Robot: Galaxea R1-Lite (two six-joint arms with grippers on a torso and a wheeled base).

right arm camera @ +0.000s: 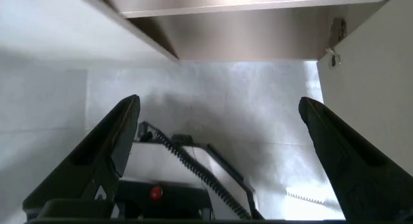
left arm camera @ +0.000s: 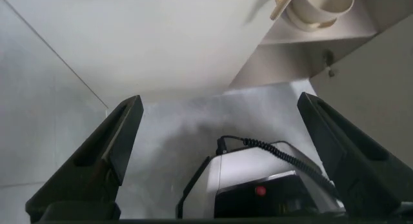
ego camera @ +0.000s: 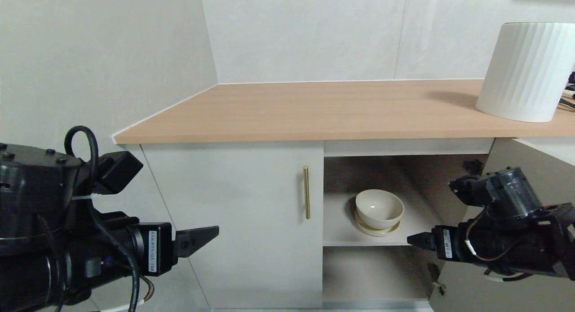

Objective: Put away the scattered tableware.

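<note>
Jaws stand wide apart and empty on both arms: the left gripper (left arm camera: 219, 104) hangs before the closed white cabinet door (ego camera: 242, 204), the right gripper (right arm camera: 219, 104) beside the open compartment. Inside, a cream ceramic bowl (ego camera: 378, 208) sits on a matching shallow plate (ego camera: 375, 231) on the white upper shelf (ego camera: 337, 229) (apparently already stowed). Likely rigid, glaze-slick and breakable, it is best pinched across the rim.

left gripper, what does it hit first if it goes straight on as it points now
Likely the closed cabinet door near its handle, though the left gripper may pass in front; depth is unclear.
</note>
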